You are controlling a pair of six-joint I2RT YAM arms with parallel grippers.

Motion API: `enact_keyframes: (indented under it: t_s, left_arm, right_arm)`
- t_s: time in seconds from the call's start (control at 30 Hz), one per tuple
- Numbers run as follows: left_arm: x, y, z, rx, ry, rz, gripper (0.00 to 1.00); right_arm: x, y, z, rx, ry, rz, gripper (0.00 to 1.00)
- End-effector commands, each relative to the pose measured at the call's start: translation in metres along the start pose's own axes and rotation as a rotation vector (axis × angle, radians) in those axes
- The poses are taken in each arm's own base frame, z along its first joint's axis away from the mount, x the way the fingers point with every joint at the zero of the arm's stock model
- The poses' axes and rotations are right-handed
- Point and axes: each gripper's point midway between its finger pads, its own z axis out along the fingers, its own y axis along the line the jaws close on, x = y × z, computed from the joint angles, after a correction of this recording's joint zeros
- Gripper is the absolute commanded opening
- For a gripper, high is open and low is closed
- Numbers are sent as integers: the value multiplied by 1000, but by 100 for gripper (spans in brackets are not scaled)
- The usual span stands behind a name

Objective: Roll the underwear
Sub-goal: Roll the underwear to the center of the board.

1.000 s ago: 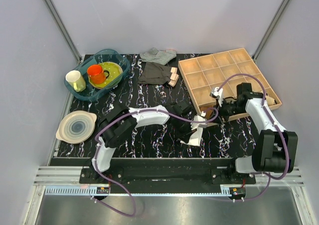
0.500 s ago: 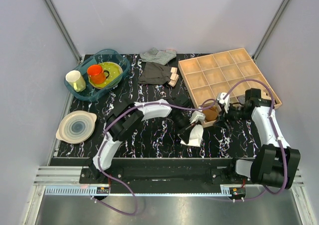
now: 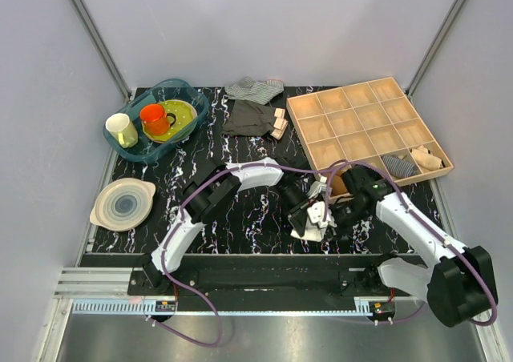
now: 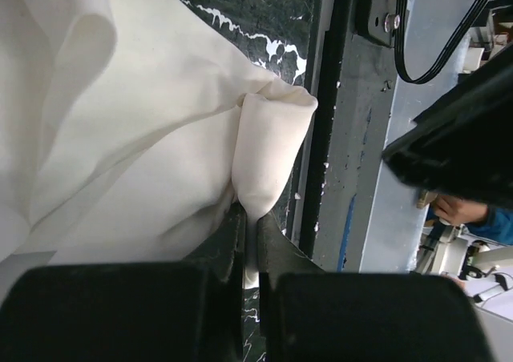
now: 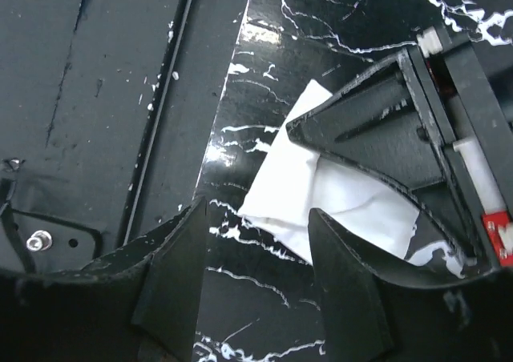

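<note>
Within the last second the right gripper [image 5: 256, 211] has left the wooden tray [image 3: 346, 122] and arrived over the underwear [image 5: 298, 206], so a two-arm roll can likely begin. Its jaws are spread and hold nothing; contact with the cloth appears absent. Directly ahead, the left gripper [image 4: 248, 222] pinches a folded underwear edge.

The small white cloth underwear [image 4: 120, 138] lies on the black tabletop veined with white [image 3: 248, 218]. Far left, a translucent blue plastic basin [image 3: 171, 82] holds an orange mug [image 3: 154, 118], a cream mug [image 3: 120, 129] and a yellow-green plate [image 3: 184, 115].
</note>
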Motion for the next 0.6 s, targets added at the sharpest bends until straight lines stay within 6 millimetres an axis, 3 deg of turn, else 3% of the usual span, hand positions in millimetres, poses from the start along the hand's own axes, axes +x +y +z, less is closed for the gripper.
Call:
enact_keyframes:
  t_s: [0.0, 0.27, 0.43, 0.57]
  left_arm:
    - [64, 56, 23, -160, 188, -141, 0]
    - [57, 61, 21, -169, 156, -154, 2]
    - [52, 63, 19, -177, 138, -148, 3]
    - [45, 66, 11, -219, 89, -134, 7]
  right_arm:
    - [-5, -29, 14, 78, 76, -72, 61]
    - [16, -18, 59, -17, 199, -76, 58]
    - [34, -26, 64, 7, 285, -45, 51]
    - [43, -21, 64, 1, 308, -37, 42]
